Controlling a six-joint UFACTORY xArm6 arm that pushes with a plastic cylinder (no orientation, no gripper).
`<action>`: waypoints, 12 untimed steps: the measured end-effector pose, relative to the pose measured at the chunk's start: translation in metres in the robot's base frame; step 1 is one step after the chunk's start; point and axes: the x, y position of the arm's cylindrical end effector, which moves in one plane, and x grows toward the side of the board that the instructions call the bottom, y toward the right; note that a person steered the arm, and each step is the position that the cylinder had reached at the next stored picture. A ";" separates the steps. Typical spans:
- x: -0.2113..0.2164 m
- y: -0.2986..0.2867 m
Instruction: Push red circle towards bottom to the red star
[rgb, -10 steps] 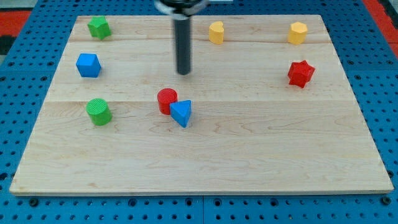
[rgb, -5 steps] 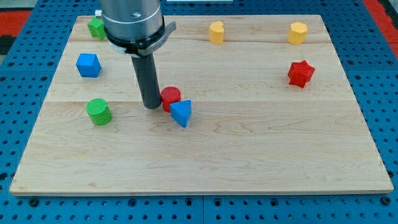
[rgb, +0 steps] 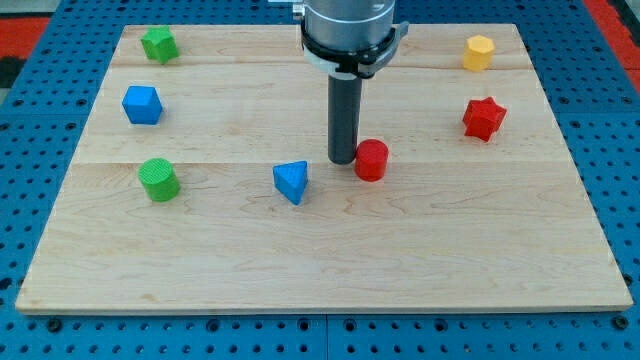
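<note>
My tip (rgb: 343, 160) sits touching the red circle (rgb: 371, 160) on its left – no claw on this rig, just the rod. Circle stands upright, axis vertical, mid-board; red star (rgb: 484, 118) well right, slightly farther. Blue triangle (rgb: 291, 182) left, apart.

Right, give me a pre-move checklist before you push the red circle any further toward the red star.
1. My tip is against the red circle, on its side toward the view's left: ok.
2. Board between the red circle and the red star holds no block: ok.
3. Blue triangular block stands apart from the red circle, behind the push: ok.
4. Yellow block lies above the red star, off the line: ok.
5. Red circle already below the red star: not ok, it sits well toward the view's left.
6. Whether the arm hides a block near the view's top: yes, a yellow one.
</note>
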 end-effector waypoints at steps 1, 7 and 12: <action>0.015 0.013; 0.002 0.107; 0.004 0.155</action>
